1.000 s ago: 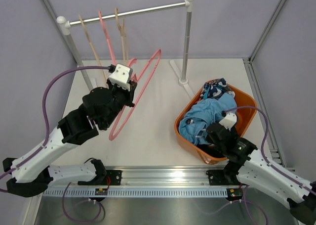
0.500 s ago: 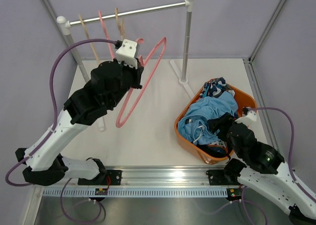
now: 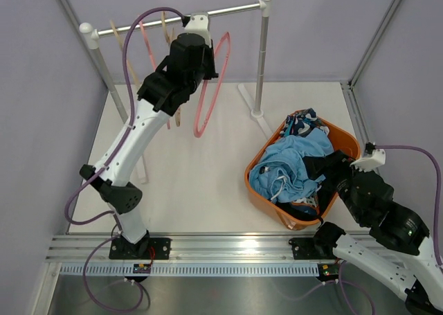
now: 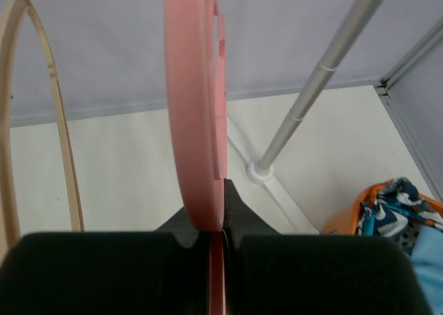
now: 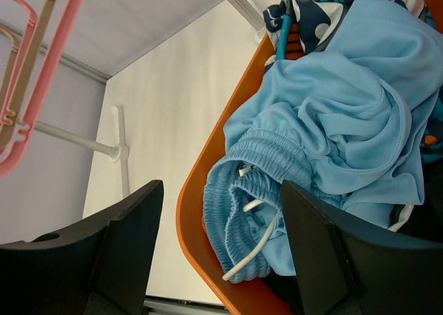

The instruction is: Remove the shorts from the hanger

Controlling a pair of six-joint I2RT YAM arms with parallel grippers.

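- Clearly, the shorts (image 3: 291, 166) lie heaped in the orange basket (image 3: 250, 183) at the lower right of the top view — none is on a hanger.
- Left gripper (image 4: 216, 221) is clamped tight on the bare pink hanger (image 4: 194, 121), up by the rail (image 3: 228, 10) — probably to hang it there.
- Right gripper (image 5: 218, 225) stands wide open over the basket and holds nothing.

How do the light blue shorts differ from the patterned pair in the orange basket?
The light blue shorts are plain; the patterned shorts mix navy, white and orange. The light blue shorts sprawl across the middle of the pile with a white drawstring showing, while the patterned shorts are bunched at the basket's far end. Both lie crumpled in the orange basket, off any hanger.
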